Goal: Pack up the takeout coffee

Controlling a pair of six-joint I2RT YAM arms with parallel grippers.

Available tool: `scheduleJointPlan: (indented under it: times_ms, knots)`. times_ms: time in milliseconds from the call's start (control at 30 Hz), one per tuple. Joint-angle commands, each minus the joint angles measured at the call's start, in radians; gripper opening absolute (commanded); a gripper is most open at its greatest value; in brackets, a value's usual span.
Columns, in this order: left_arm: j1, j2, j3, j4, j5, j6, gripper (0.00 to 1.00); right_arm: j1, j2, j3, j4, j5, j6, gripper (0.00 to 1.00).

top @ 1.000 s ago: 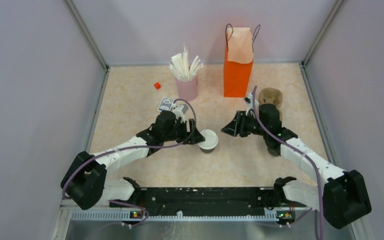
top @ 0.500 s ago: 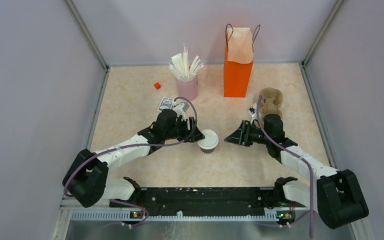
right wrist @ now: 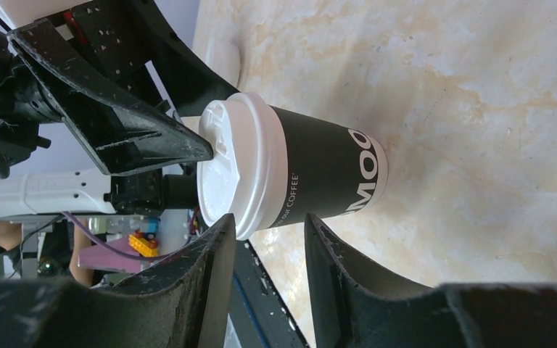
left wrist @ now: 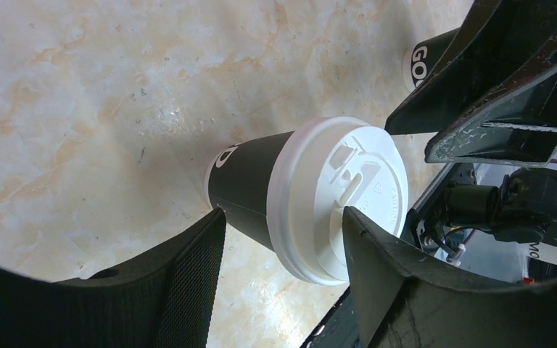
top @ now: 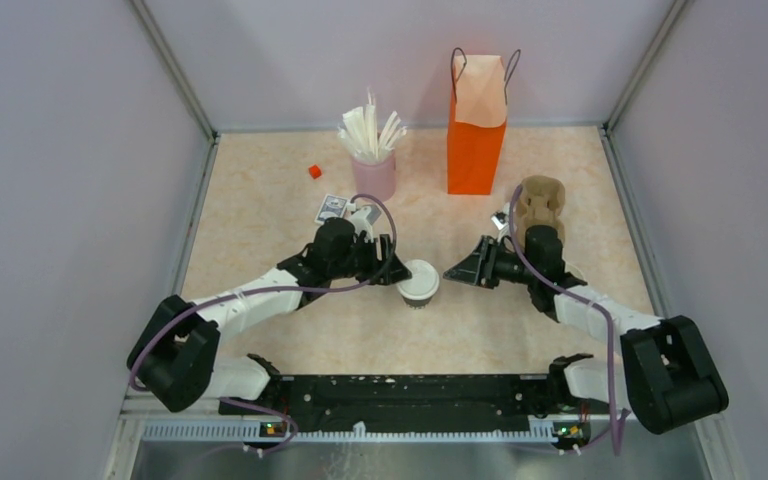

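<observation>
At table (top: 290, 200) centre, left gripper (top: 393, 272) jaws straddle the upright takeout coffee (top: 418, 281), grip unconfirmed; right gripper (top: 457, 272), jaws spread and empty, likely stands ready.

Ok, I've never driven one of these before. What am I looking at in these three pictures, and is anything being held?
You have two robot arms bolted at the near edge of a table. The wide picture comes from a fixed camera above and behind them; the other two come from a camera on each wrist, looking forward from it. On the table stand the lidded takeout coffee, an orange bag at the back, a pink cup of white sticks, a small red block and a tan cardboard piece. The left claw straddles the coffee; I cannot tell whether it is squeezing. The right claw is open, just short of the coffee, holding nothing.
</observation>
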Motion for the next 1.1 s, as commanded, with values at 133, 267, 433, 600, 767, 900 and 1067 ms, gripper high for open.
scheduleJointPlan:
  times_ms: [133, 267, 433, 600, 767, 900, 1067]
  knots:
    - [0.001, 0.014, -0.003, 0.040, 0.020, 0.001, 0.66, 0.024, 0.025, 0.013, 0.098, -0.005, 0.034, 0.39]
    - [0.001, 0.020, -0.004, 0.048, 0.027, -0.003, 0.65, 0.045, 0.042, 0.013, 0.109, 0.004, 0.039, 0.39]
    - [0.001, 0.025, -0.006, 0.051, 0.025, -0.003, 0.65, 0.054, 0.057, 0.013, 0.105, 0.027, 0.038, 0.38]
    - [0.002, 0.028, -0.007, 0.053, 0.028, -0.002, 0.65, 0.055, 0.060, 0.009, 0.101, 0.045, 0.037, 0.36]
    - [0.001, 0.029, -0.006, 0.056, 0.030, -0.002, 0.65, 0.063, 0.073, 0.013, 0.096, 0.047, 0.034, 0.35]
    - [0.000, 0.031, -0.006, 0.058, 0.031, -0.003, 0.65, 0.073, 0.077, 0.006, 0.085, 0.064, 0.029, 0.35]
    - [0.000, 0.033, -0.009, 0.057, 0.028, -0.002, 0.65, 0.081, 0.077, -0.025, 0.067, 0.104, 0.010, 0.33]
